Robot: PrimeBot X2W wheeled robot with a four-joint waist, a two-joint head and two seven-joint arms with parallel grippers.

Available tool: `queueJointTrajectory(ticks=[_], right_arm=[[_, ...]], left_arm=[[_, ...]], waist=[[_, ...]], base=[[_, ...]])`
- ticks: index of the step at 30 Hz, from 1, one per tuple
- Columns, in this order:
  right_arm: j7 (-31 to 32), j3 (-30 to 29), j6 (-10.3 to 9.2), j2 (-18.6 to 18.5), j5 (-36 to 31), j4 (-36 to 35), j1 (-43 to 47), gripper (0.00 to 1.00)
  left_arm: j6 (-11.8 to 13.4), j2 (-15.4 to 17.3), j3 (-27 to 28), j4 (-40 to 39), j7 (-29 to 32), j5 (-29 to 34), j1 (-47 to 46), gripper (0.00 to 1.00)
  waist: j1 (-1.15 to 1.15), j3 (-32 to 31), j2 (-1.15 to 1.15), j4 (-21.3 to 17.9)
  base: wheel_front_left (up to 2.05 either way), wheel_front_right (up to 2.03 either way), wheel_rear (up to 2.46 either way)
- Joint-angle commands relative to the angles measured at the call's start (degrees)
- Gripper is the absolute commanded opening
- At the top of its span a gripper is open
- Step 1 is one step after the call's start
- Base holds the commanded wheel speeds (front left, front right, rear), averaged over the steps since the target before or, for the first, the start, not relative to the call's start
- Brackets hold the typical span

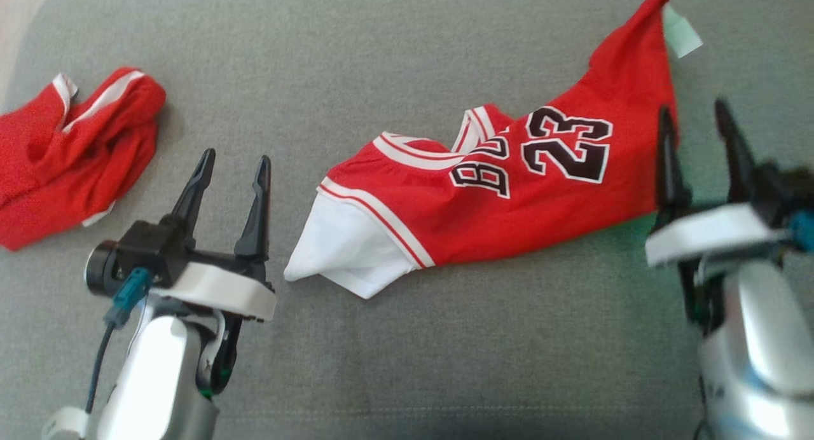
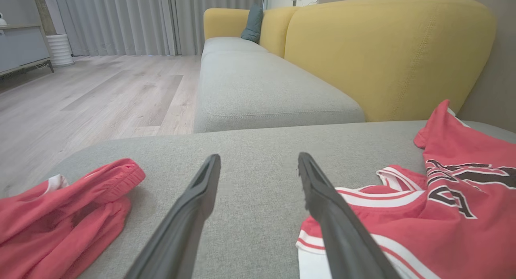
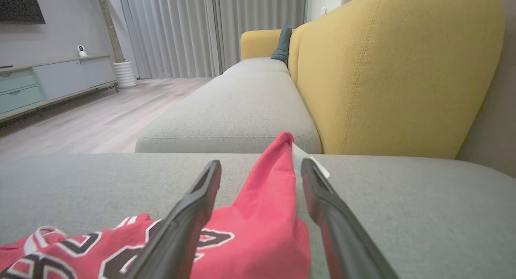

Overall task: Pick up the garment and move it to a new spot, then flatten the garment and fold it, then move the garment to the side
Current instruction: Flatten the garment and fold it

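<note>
Red jersey (image 1: 540, 192) lies rumpled on grey cushion (image 1: 381, 46), left claw (image 1: 236, 157) and right claw (image 1: 693, 106) both spread apart.

Grey sofa seat (image 2: 262, 89) runs along the yellow backrest (image 2: 387, 57), with a teal cushion (image 2: 253, 23) tucked at that backrest's far end. Beyond it, grey curtains (image 2: 133, 21). Opposite the backrest, wood floor (image 2: 100, 93) and a low cabinet (image 3: 52, 83).
</note>
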Motion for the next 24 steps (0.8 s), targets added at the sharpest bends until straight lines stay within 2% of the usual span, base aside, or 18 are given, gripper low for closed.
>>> queueJointTrajectory(ticks=[1,6,10,24], right_arm=[[0.3,1.2,-0.04,0.7,0.1,-3.2,0.6,1.0],[4.5,2.4,-0.04,2.3,0.7,-14.2,11.3,1.0],[6.6,2.7,-0.04,2.6,1.1,-18.9,15.1,1.0],[9.0,2.8,-0.04,2.7,2.7,-23.1,17.4,1.0]], left_arm=[[0.4,1.5,2.5,-1.5,-0.7,0.3,0.1,1.0],[0.9,1.9,3.1,-1.6,-0.7,0.1,1.8,1.0],[1.3,2.2,3.4,-1.7,-0.7,-0.1,2.8,1.0],[1.9,2.8,3.0,-1.9,-0.7,-0.5,3.0,1.0]], waist=[[0.0,-0.7,0.0,-0.4],[0.0,-2.2,0.0,-1.2],[0.0,-2.7,0.0,-1.7],[0.0,-2.7,0.0,-2.0]], base=[[0.0,0.0,0.0],[0.0,0.0,0.0],[0.0,0.0,0.0],[0.0,0.0,0.0]])
